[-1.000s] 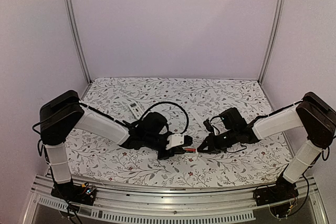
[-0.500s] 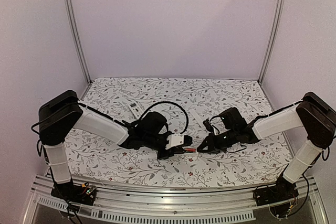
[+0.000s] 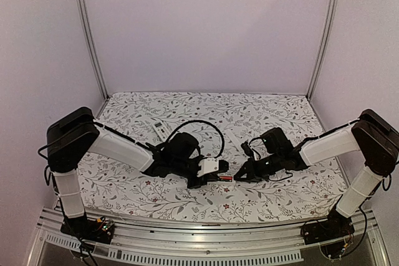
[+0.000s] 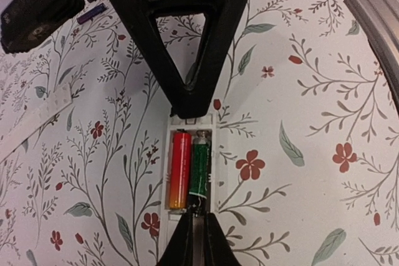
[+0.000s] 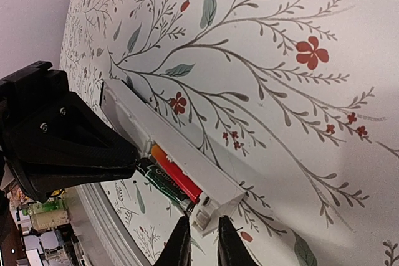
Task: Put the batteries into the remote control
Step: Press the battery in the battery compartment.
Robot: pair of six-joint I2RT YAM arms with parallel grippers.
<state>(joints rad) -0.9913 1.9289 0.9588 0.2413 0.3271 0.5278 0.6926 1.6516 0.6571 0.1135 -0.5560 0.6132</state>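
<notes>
Hovering low over the near middle of the flowered table (image 3: 268, 107), I have both arms meeting at the white remote (image 5: 184, 151), which lies left to right with its battery bay uncovered and facing up. Two batteries lie side by side in that bay, touching: a red-orange battery (image 4: 179, 169) on the far side and a green battery (image 4: 201, 166) on the near side. My left gripper (image 4: 198, 241) sits at the left end of the bay, its fingers closed together with only a hairline between the tips, right at the end of the green battery. My right gripper (image 5: 202, 241) is at the remote's right end; its fingers stand a slim gap apart there — whether they pinch anything I cannot tell. Seen from my left wrist, one black triangular finger of the right gripper has its tip at the right end of the bay. Farther off to the left lies a small white slab (image 3: 160, 130), and a thin white strip (image 4: 37, 113) lies on the far side — apart from the remote.
</notes>
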